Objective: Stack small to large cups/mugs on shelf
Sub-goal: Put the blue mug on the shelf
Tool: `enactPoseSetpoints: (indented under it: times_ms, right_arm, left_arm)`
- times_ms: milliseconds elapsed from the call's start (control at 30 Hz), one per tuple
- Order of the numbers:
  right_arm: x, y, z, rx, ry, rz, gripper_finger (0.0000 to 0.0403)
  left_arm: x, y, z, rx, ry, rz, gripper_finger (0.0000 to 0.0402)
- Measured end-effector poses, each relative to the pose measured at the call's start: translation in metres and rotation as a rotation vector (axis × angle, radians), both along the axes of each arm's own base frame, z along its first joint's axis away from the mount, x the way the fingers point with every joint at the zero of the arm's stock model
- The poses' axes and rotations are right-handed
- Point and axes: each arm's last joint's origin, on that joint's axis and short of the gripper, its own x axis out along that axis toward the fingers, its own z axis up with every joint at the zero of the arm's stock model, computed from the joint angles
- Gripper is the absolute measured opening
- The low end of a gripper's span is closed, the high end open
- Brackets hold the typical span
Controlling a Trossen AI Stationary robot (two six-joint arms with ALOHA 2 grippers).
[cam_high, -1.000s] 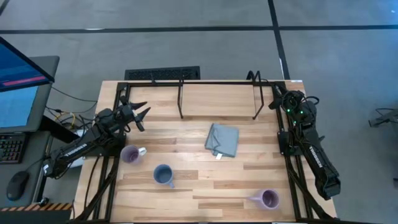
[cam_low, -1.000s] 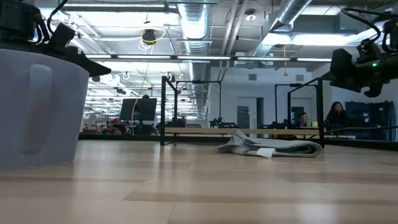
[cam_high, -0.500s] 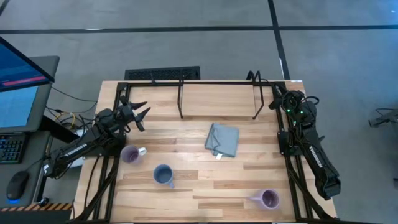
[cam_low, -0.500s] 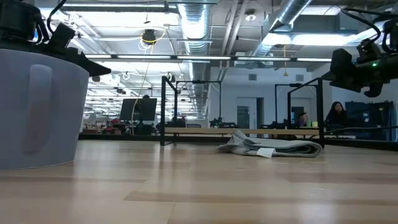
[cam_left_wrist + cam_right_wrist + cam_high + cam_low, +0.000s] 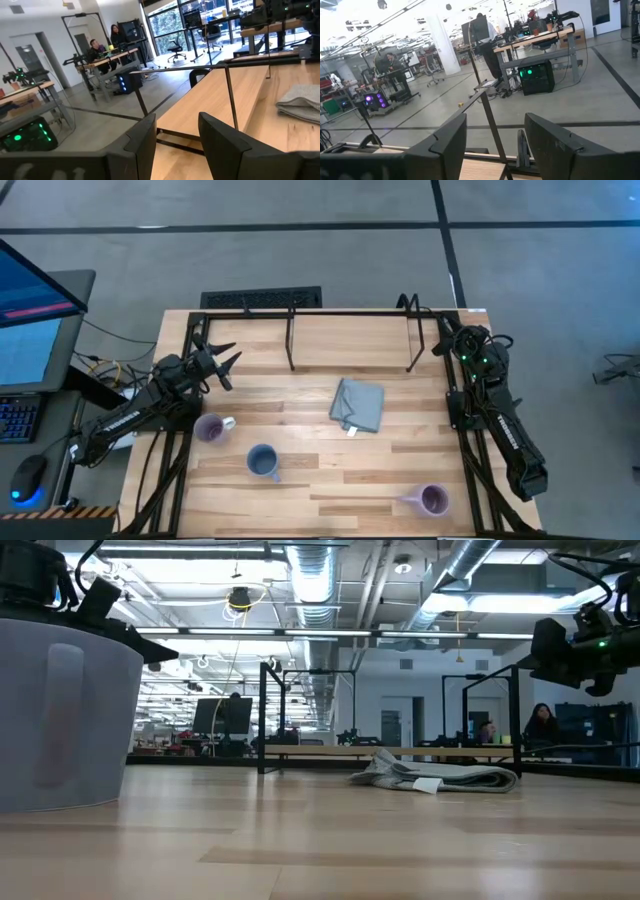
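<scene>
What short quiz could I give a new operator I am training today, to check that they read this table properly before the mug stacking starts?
1. True or false: the black thin-rod shelf already holds a mug.
2. Which lies nearest the open left gripper?
A. pale lavender handled mug
B. blue-grey handled mug
C. deeper purple handled mug
3. Fill in: the folded grey ____ lies between the shelf and the mugs.

Key:
1. False; all three mugs stand on the wooden table.
2. A.
3. Cloth.

The right gripper waits open at the far right corner.
</scene>
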Motion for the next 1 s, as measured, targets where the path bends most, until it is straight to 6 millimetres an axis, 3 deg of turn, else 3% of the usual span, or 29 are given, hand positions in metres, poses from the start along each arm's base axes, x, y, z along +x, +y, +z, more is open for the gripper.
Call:
enactPoseSetpoints:
  times_ms: [1000]
  right_arm:
    - [0.0000, 0.0000, 0.0008, -0.004, -0.010, 0.001, 0.0221]
  left_arm:
    - [0.0000, 0.0000, 0.0001, -0.082, -0.061, -0.003, 0.0139]
